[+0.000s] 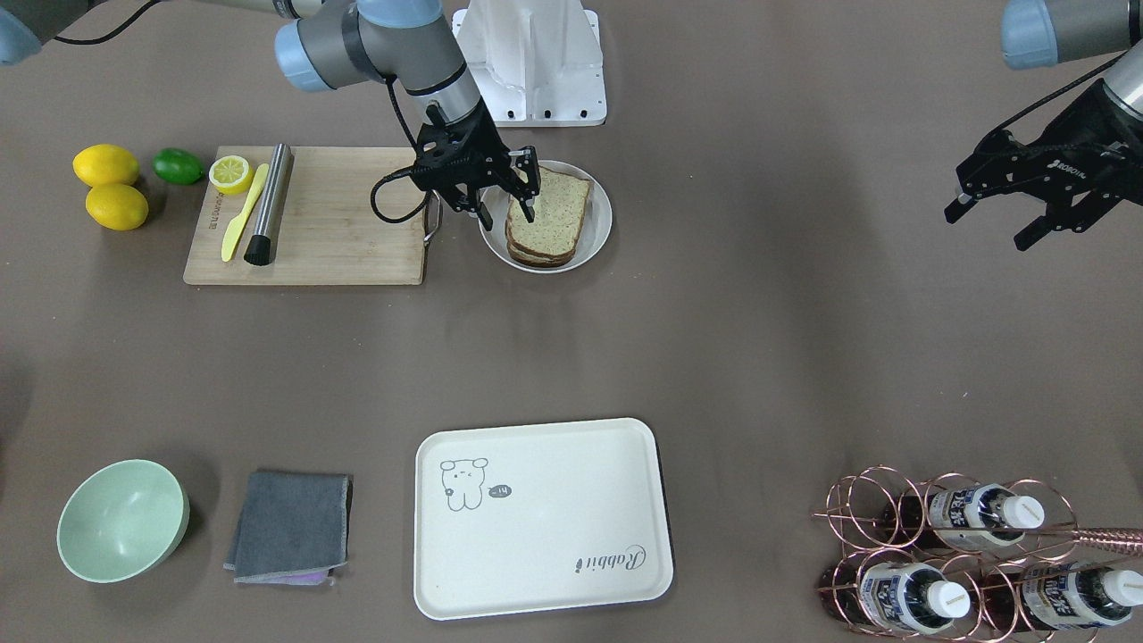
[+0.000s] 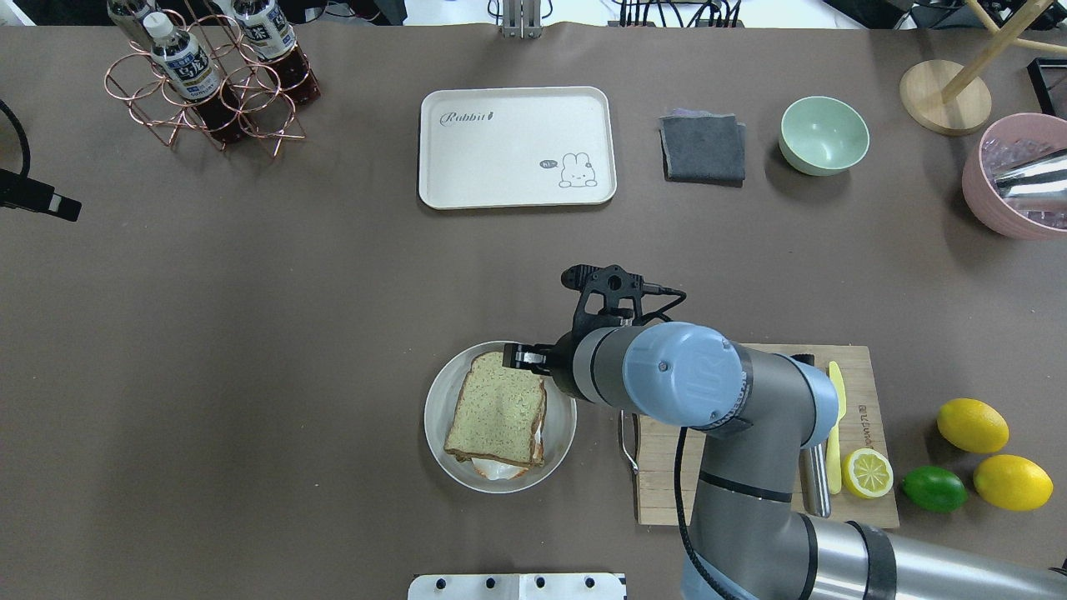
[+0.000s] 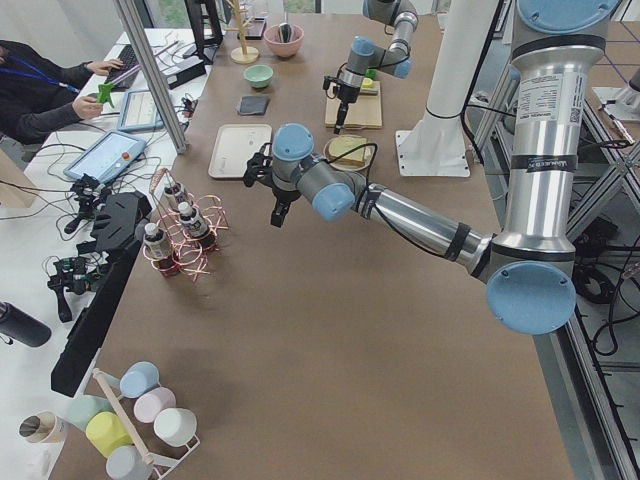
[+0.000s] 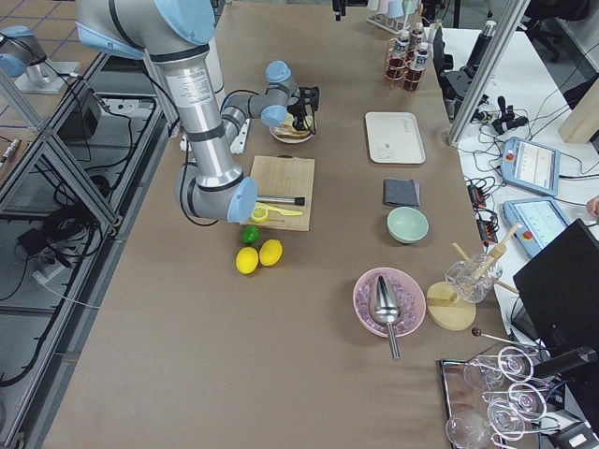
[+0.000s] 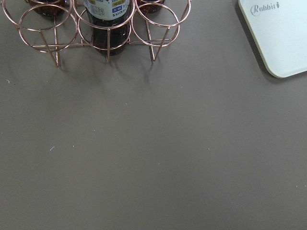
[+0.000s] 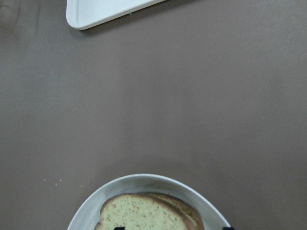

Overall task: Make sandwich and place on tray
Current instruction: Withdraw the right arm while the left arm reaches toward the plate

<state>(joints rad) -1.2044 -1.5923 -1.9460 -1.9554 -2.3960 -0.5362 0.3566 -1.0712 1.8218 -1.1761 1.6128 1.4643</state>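
Note:
The sandwich (image 1: 549, 219), two speckled brown-crusted slices with white egg showing at one edge, lies on a round white plate (image 1: 604, 225). It also shows in the overhead view (image 2: 498, 408) and at the bottom of the right wrist view (image 6: 148, 213). My right gripper (image 1: 506, 212) is open over the plate's edge on the cutting-board side, with one fingertip (image 1: 529, 211) over the bread's corner. The cream tray (image 1: 545, 554) with the cartoon and "Rabbit" script is bare, far across the table (image 2: 500, 167). My left gripper (image 1: 991, 223) is open and empty, off to the side above the table.
A wooden cutting board (image 1: 339, 223) beside the plate holds a lemon half, a yellow knife and a steel tool. Lemons (image 1: 112, 187) and a lime lie past it. A green bowl (image 1: 120, 518), a grey cloth (image 1: 290, 527) and a copper bottle rack (image 1: 964, 554) flank the tray.

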